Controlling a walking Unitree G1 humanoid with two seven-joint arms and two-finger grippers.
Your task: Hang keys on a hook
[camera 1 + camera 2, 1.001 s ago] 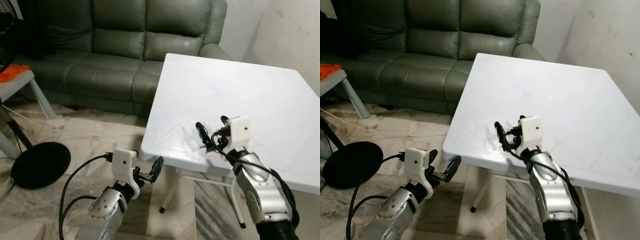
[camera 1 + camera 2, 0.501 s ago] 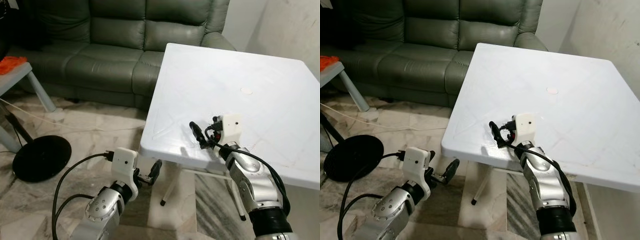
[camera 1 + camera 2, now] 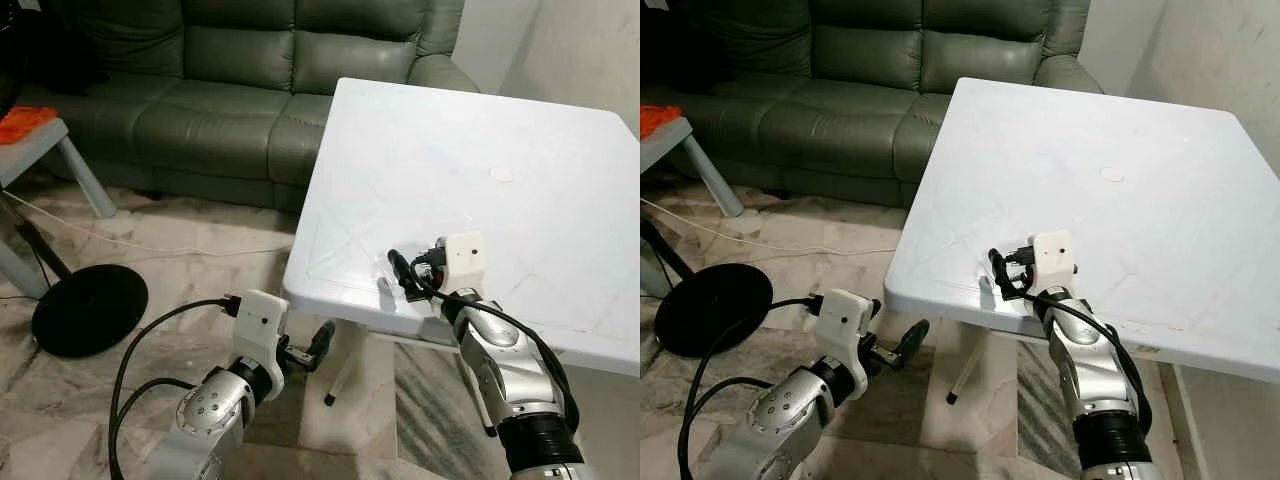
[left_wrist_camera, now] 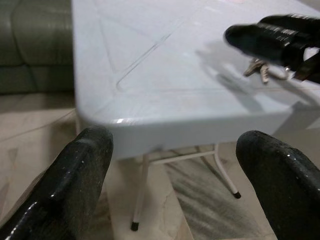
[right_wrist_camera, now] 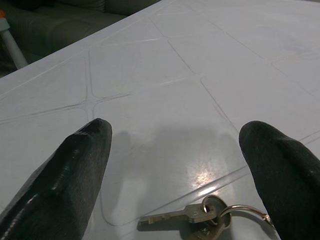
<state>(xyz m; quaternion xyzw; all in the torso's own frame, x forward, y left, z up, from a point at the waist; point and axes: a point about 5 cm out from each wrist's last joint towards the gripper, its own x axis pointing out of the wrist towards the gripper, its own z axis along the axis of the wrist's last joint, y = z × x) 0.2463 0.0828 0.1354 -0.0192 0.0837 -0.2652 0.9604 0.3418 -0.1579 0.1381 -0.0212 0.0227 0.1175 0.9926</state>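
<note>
From a black fan base (image 3: pixel 88 309) on marble floor (image 3: pixel 180 270) and a green sofa (image 3: pixel 230 80), past the spread-fingered left gripper (image 4: pixel 175 185) below the white table's (image 3: pixel 520 130) edge, the right gripper (image 5: pixel 185 185) hovers, fingers apart, over the keys (image 5: pixel 200 216) lying on the tabletop.

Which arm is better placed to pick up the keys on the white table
Right. The right gripper hangs open just above the keys on the white table. The left gripper is lower, off the table's edge.
</note>
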